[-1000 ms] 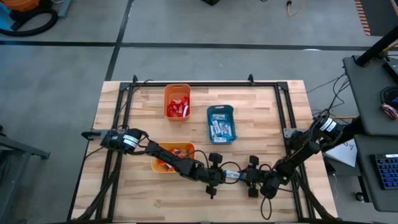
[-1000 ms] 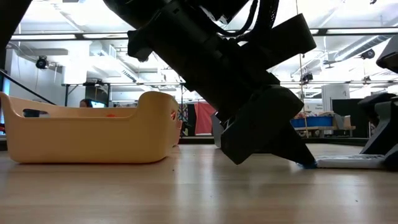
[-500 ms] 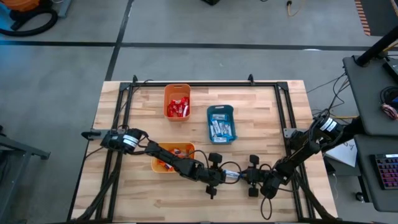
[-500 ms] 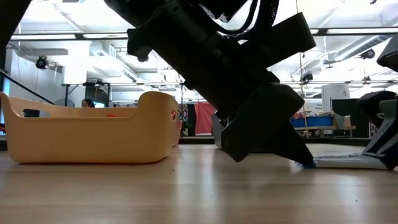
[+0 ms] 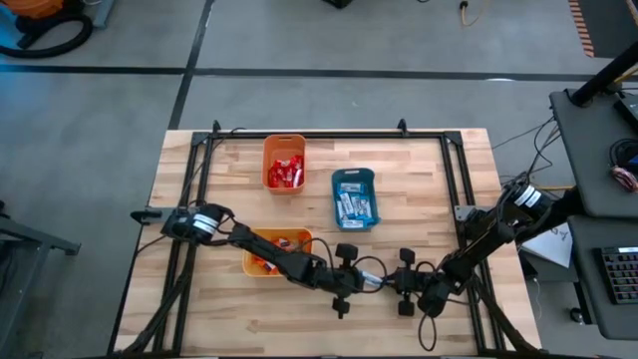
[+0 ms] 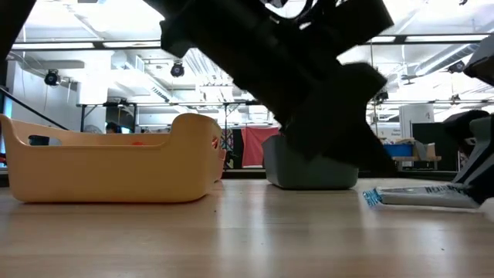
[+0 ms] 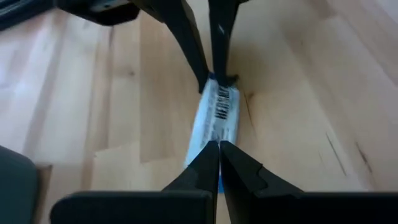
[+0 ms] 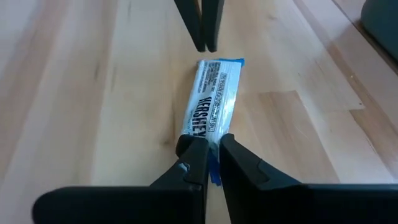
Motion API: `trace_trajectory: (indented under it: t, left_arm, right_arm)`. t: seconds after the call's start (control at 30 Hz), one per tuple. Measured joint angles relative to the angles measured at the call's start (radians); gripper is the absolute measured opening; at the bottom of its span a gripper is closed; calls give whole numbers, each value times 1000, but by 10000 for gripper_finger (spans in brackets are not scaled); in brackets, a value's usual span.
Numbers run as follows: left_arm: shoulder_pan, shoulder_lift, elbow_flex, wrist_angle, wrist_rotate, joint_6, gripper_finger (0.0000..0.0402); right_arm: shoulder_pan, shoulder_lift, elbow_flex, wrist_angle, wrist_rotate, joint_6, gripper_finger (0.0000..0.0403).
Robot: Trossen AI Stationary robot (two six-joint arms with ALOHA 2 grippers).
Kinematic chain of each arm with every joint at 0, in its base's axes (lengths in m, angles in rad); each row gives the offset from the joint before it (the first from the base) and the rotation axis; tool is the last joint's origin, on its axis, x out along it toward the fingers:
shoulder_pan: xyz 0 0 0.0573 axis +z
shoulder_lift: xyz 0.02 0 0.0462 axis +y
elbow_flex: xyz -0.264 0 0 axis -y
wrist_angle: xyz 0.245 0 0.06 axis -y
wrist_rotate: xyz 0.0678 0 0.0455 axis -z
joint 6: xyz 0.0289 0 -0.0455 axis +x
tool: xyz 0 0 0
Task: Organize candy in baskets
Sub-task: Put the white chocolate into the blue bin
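In the low view the left gripper (image 6: 332, 116) is now lifting off the light blue candy bar (image 8: 213, 106), fingers pressed together (holding nothing). The right gripper (image 8: 210, 158) is pinching the bar's end, lower centre of the table (image 5: 419, 170).

We are in a large lab or workshop hall. Our wooden table (image 5: 429, 179) with its black frame (image 5: 309, 135) stands on a bare grey floor (image 5: 90, 150) marked with dark lines. Beyond it we see ceiling strip lights (image 6: 85, 48), open ducting, a red curtain (image 6: 248, 147) and a desk with a keyboard (image 5: 620, 274).
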Motion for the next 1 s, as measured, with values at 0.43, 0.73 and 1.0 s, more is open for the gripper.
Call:
trace_trajectory:
  t: [0.43,0.73,1.0]
  left_arm:
    - [-2,-174,0,-56,-7,55,0]
    - [-12,-387,-4,-256,-91,69,0]
    - [-37,-603,-120,-265,-111,87,0]
  right_arm:
    - [1,-53,0,41,25,-3,12]
    - [-62,-66,17,177,66,-101,9]
    - [-251,-93,130,179,65,-319,9]
